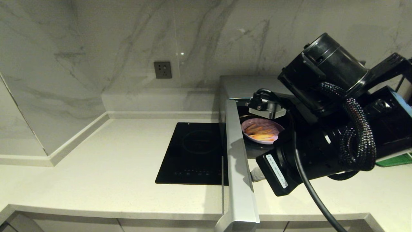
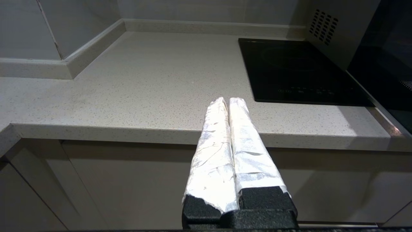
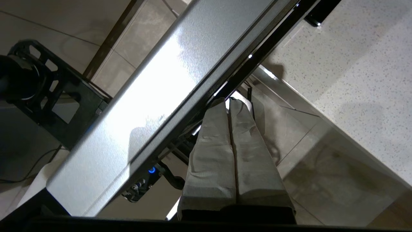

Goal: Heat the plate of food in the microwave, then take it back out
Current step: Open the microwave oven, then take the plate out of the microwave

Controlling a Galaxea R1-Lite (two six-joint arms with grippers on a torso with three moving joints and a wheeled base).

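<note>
The silver microwave (image 1: 248,84) stands at the back right with its door (image 1: 238,167) swung wide open toward me. Inside it lies the lavender plate of food (image 1: 262,130) with orange-yellow sticks. My right arm reaches across the opening. Its gripper (image 1: 256,174) is shut and empty, high by the inner face of the door, well in front of the plate. In the right wrist view the closed fingertips (image 3: 229,100) sit at the dark edge of the silver door (image 3: 154,96); contact cannot be told. My left gripper (image 2: 228,100) is shut and parked in front of the counter, higher than its top.
A flat black cooktop (image 1: 194,154) is set in the counter just left of the open door. A wall socket (image 1: 162,70) is on the marble backsplash. Something green (image 1: 394,160) shows behind my right arm. The pale counter (image 1: 96,167) stretches to the left.
</note>
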